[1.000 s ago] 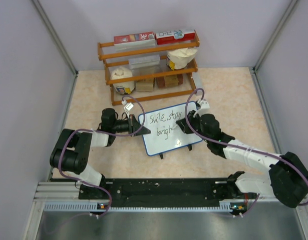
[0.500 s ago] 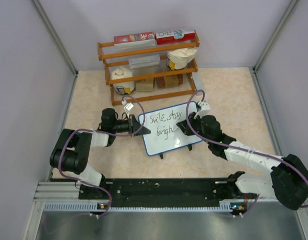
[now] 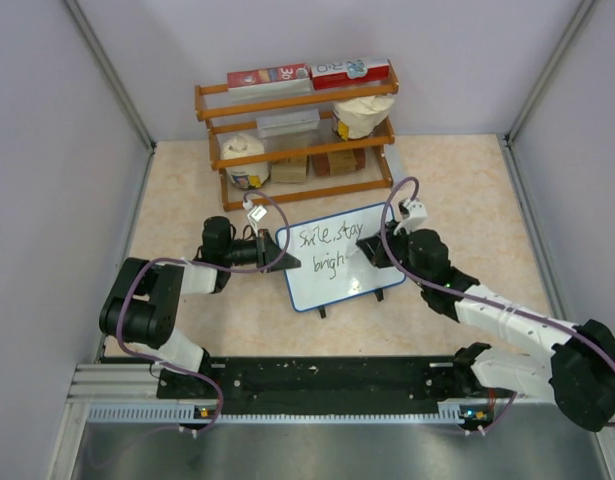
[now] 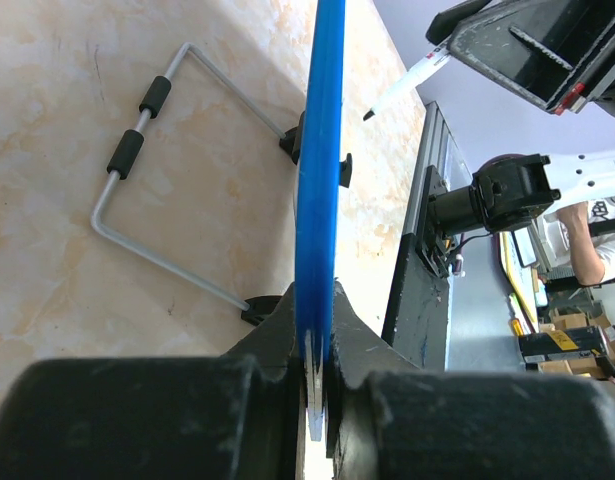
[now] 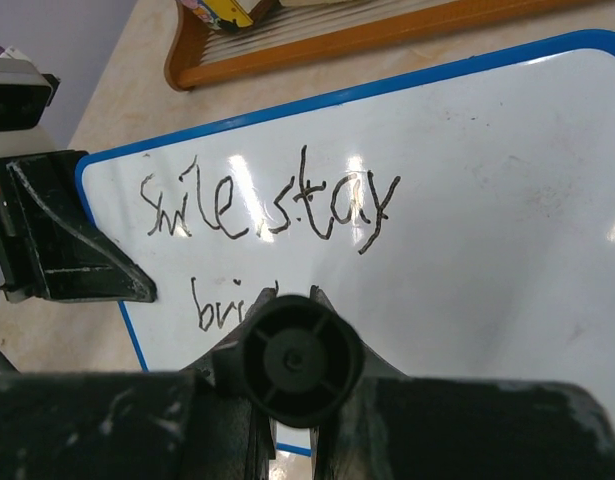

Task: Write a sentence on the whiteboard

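The whiteboard [image 3: 359, 282] stood propped on its small feet near the middle of the counter [image 3: 467, 190], its face turned toward my near edge. The sentence [image 3: 314, 238] on it was unfinished: the top line read "smile, stay", and from overhead the lower line reached only "brigh". From my right wrist I saw just "bri", the rest hidden behind the marker [image 5: 299, 360]. My left jaws were clamped on the blue frame [image 4: 322, 150] at the board's left edge. My right jaws were closed on the marker barrel, over the right half of the board. Seen edge-on from the left wrist, the marker tip [image 4: 368, 114] looked just clear of the face, though I could not be sure. I judged I was in the writing step, close to its end, with one letter left. The next move called for setting the tip down just right of the "h" and drawing a stem and a cross stroke with light pressure, while the left grip steadied the board against the push. Behind the board, a wooden rack [image 3: 297, 100] of boxes stood at the counter's far edge.
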